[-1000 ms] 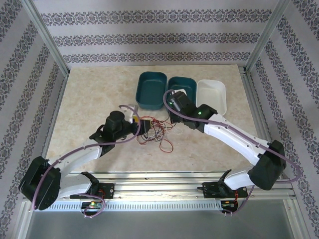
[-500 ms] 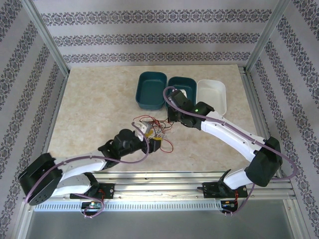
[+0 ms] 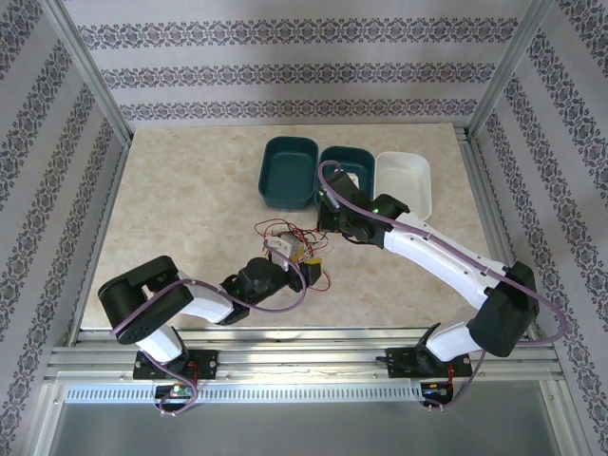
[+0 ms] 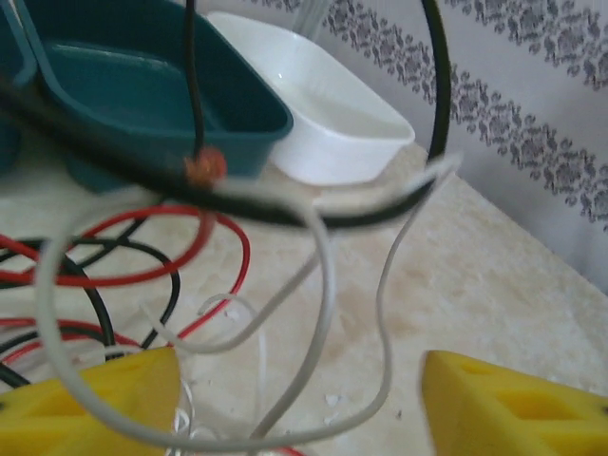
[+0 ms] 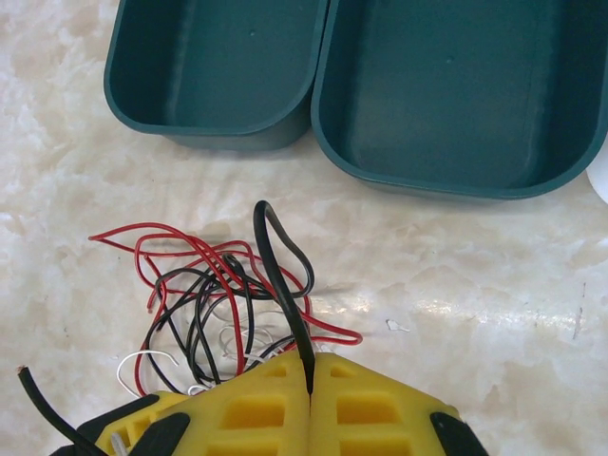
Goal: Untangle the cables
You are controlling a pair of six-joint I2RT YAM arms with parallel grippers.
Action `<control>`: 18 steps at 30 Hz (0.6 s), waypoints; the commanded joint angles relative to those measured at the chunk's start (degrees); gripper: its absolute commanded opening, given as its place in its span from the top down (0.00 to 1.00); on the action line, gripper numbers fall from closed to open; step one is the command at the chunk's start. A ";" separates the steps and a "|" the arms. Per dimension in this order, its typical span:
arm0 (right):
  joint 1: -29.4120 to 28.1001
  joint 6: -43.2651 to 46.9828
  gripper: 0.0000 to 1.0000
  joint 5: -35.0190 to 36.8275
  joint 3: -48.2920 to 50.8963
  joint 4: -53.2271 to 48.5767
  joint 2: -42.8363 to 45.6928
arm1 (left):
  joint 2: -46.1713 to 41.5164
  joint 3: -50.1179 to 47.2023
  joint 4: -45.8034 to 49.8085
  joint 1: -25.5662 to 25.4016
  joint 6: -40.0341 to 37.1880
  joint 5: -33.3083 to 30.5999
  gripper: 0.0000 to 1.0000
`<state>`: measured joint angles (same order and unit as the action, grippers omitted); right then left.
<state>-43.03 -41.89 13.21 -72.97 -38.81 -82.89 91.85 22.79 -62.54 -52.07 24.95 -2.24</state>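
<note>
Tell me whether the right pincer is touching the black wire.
Touching. The right wrist view shows the right pincer shut on the black wire, which runs straight into the closed seam between its yellow halves.

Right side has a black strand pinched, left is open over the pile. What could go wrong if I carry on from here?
1. The right end effector is shut on a black cable that loops back into the tangle; pulling may drag or tighten the whole bundle.
2. The left end effector stands open with a white cable looping between its fingers, red and black strands close by; closing may catch several at once.
</note>
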 commanded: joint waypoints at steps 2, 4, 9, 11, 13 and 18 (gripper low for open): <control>-0.56 -1.35 1.00 0.38 1.23 0.62 2.07 | -2.84 1.37 0.89 -0.54 -0.88 -4.97 0.64; -0.54 -0.89 1.00 0.84 1.25 0.53 2.44 | -3.87 0.61 2.10 -0.23 -0.34 -5.90 0.79; -0.31 0.50 1.00 2.44 0.99 -0.34 3.66 | -8.09 -1.28 7.82 0.56 -0.38 -7.90 0.96; 0.01 1.19 1.00 3.09 1.07 -0.87 4.16 | -10.35 -1.85 10.86 0.86 -1.03 -8.42 0.96; 0.41 2.13 1.00 4.21 0.95 -2.08 4.71 | -13.04 -2.13 15.53 1.07 -1.57 -9.73 0.96; 1.05 5.25 1.00 6.60 0.60 -4.39 7.40 | -17.18 -2.39 25.22 3.48 -1.21 -11.82 0.97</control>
<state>-42.81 -39.42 16.40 -72.23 -40.97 -78.24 76.23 21.12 -45.50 -50.26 24.40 -11.44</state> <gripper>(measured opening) 0.064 0.049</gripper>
